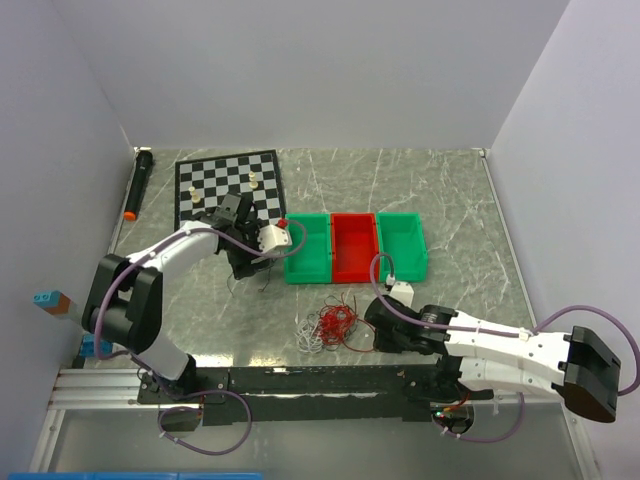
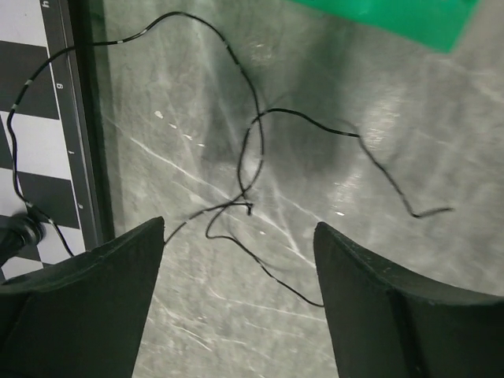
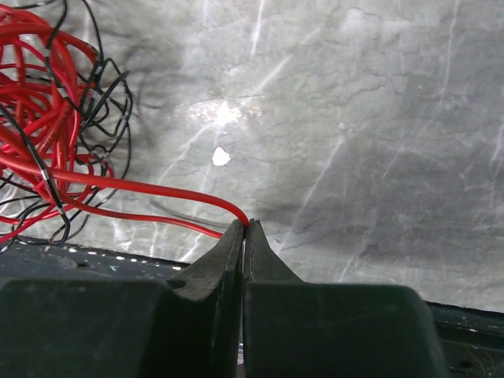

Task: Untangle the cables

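Near the front edge of the grey marbled tabletop point(image 1: 455, 195) lies a loose tangle of thin wires point(image 1: 330, 325), mostly red with white loops on its left side and dark strands threaded through. It sits well on the near side of the bins and just left of the right gripper point(image 1: 374, 326). In the wrist view, that gripper's jaws are pressed tight together on a single red strand point(image 3: 157, 189), which curves out of the knot point(image 3: 39, 118) and ends right at the fingertips point(image 3: 246, 228) – a firm pinch low over the table. The left gripper point(image 1: 244, 268) is further back and to the left, between the black-and-white chessboard point(image 1: 228, 185) and the nearest green plastic bin point(image 1: 309, 246). Its two dark fingers point(image 2: 94, 307) are spread wide and grasp nothing. On the table below them lies a separate thin black wire point(image 2: 253, 142), loosely looped and crossing over itself, with one end trailing across the chessboard's edge point(image 2: 79, 118) onto the squares. It is well apart from the red knot. A red plastic bin point(image 1: 353, 247) and a second green one point(image 1: 403, 243) stand in a row to the right of the first – all three touching side by side. A black marker with an orange tip point(image 1: 137, 186) rests by the far left wall.
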`<state>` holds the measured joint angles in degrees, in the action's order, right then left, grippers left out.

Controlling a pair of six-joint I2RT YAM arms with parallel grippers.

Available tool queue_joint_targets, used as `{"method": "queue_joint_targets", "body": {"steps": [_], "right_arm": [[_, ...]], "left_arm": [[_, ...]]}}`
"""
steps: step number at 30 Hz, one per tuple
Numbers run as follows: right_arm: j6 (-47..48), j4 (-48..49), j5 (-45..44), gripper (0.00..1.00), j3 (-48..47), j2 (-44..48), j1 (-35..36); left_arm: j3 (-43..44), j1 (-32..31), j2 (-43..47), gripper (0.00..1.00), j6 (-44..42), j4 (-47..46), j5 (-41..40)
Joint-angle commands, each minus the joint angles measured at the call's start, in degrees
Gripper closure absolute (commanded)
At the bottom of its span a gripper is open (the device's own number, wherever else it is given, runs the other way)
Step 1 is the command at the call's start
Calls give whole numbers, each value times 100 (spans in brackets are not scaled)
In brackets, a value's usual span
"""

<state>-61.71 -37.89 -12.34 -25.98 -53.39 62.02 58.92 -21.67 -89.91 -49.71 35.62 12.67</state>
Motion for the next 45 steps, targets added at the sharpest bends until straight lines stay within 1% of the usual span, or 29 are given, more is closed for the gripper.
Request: {"method": "queue_joint_targets", "body": {"steps": [1, 3, 5, 7, 9, 10, 12, 13, 15, 17, 19, 22, 25, 29, 33, 36, 37, 39, 41, 45], "right_arm": [[-86, 54, 3, 98, 75, 162, 47], [-95, 71, 21, 99, 110, 197, 47], [-95, 89, 30, 99, 110, 223, 47], [-60, 89, 21, 99, 102, 232, 47], [-43, 106, 12, 100, 93, 232, 47], [-43, 106, 21, 100, 93, 241, 47], [-25, 124, 12, 100, 102, 250, 47], [-25, 141, 12, 100, 102, 267, 47], [-25, 141, 21, 100, 102, 294, 47], [-25, 133, 21, 100, 110, 329, 47], [-7, 106, 12, 100, 102, 364, 47], [19, 80, -14, 100, 119, 443, 47], [1, 106, -5, 100, 163, 513, 47], [-42, 150, 12, 100, 242, 566, 47], [-60, 106, -23, 100, 251, 671, 47], [-60, 80, -49, 100, 260, 742, 47], [-78, 80, -49, 100, 269, 759, 47], [-95, 71, -58, 100, 295, 812, 47], [-130, 54, -58, 100, 330, 856, 47], [-218, 10, -84, 100, 409, 1005, 47]], "left_arm": [[-108, -13, -184, 23, -381, -608, -343], [-56, -13, -316, 33, -355, -583, -291], [41, -21, -413, 49, -311, -451, -230], [129, -39, -440, 69, -250, -363, -203], [94, -39, -335, 82, -241, -380, -186], [76, -39, -273, 85, -241, -371, -168], [50, -39, -159, 86, -249, -293, -98], [50, -56, -115, 89, -206, -275, -89], [146, -65, 25, 99, -92, -248, -98], [444, -65, 210, 99, 171, -134, -45], [918, -74, 412, 99, 592, 50, 43], [1866, -109, 693, 99, 1199, 305, 209], [2850, -293, 869, 99, 1797, 489, 298], [4204, -820, 817, 99, 2097, 832, 53], [5102, -1698, 747, 99, 1992, 825, -693], [5410, -2287, 738, 99, 1799, 448, -1467], [5516, -2463, 721, 99, 1772, 298, -1556], [5701, -2561, 633, 99, 1833, 262, -1530], [5684, -2614, 571, 99, 1851, 253, -1487], [5246, -2641, 588, 99, 1939, 156, -1451]]}}
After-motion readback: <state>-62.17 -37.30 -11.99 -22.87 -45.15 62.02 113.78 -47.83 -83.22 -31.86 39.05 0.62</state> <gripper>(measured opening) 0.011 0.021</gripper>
